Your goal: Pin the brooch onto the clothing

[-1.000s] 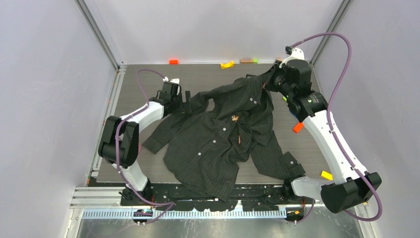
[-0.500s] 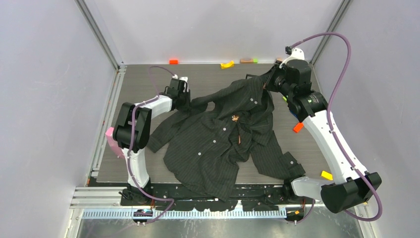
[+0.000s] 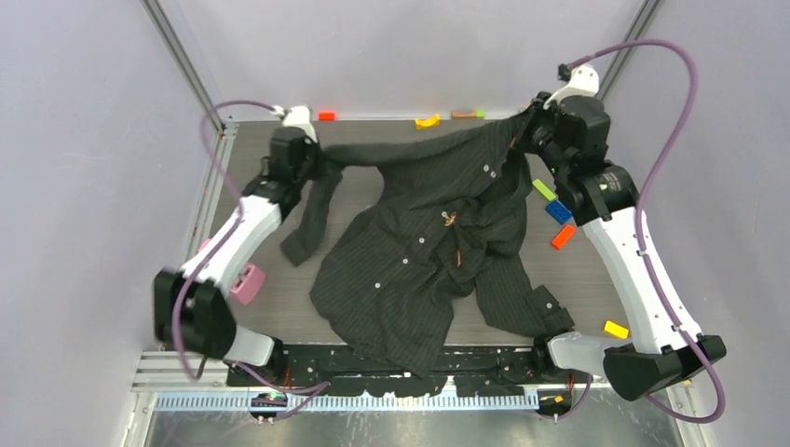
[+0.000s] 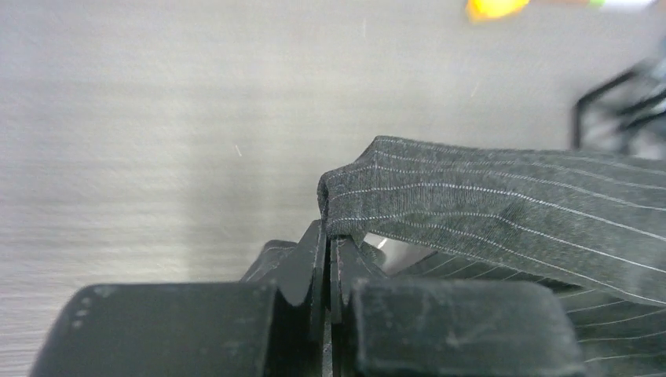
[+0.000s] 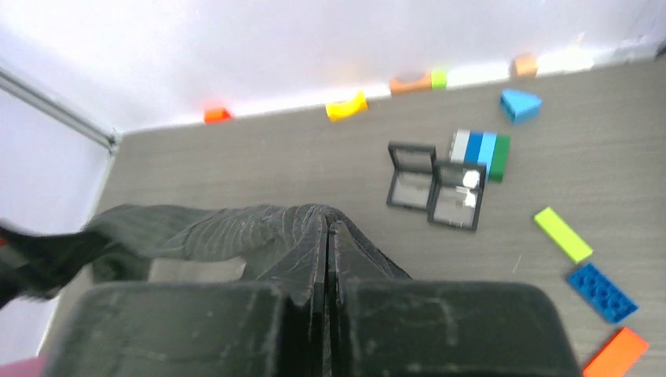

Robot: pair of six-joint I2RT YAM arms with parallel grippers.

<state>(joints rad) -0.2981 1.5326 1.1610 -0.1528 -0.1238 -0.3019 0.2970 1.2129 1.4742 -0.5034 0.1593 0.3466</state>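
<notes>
The clothing [image 3: 410, 279], a dark pinstriped shirt with white buttons, lies front-up on the table with its top edge lifted and stretched between both grippers. A small gold-brown brooch [image 3: 447, 220] sits on its chest. My left gripper [image 3: 319, 166] is shut on a fold of the shirt at the back left; in the left wrist view its tips [image 4: 330, 229] pinch the striped cloth [image 4: 487, 200]. At the back right, my right gripper [image 3: 524, 130] is shut on the shirt too, the fabric [image 5: 212, 232] draping off its tips [image 5: 327, 224].
A small open black box [image 5: 433, 188] lies on the table beyond the right gripper. Loose coloured blocks lie nearby: green [image 3: 543, 189], blue [image 3: 559, 210], orange [image 3: 562, 237], yellow [image 3: 614, 329], more along the back wall. A pink object lies at left.
My left gripper closed on the shirt's left shoulder and pulled it up and back-left. The right gripper rose a little, so the top edge now hangs taut between them.
</notes>
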